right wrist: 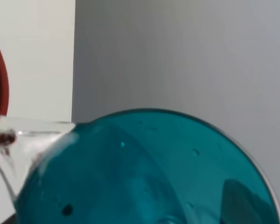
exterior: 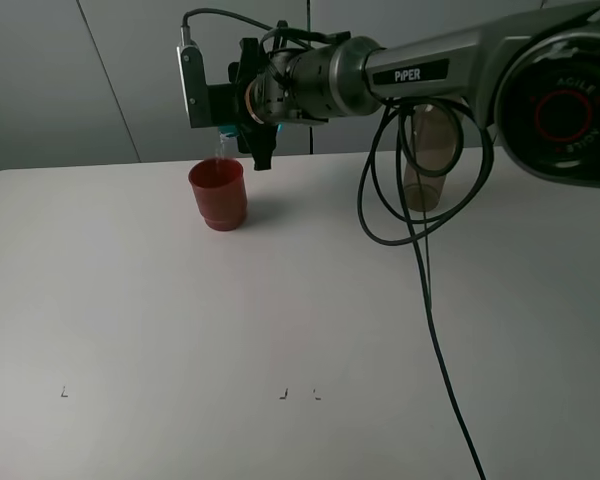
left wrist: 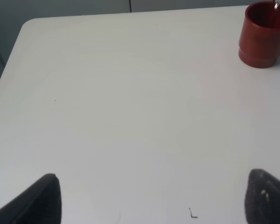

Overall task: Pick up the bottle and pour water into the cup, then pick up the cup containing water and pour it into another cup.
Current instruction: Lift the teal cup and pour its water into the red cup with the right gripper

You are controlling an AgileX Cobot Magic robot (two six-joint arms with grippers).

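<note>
Tipping clamped teal cup (right wrist: 144, 172) over red cup (exterior: 217, 193) by far table edge (exterior: 100, 168), right gripper (exterior: 242, 135) aims stream (right wrist: 28, 133) inside; left gripper (left wrist: 151, 196) spread.

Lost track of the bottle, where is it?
In the exterior high view the bottle stands back right on the table, behind the right arm, right of the red cup.

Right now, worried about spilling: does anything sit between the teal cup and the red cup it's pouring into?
Nothing visible does. The right gripper holds the teal cup tipped just above the red cup, and water runs from its rim toward the open mouth. The bottle stands well aside.
</note>
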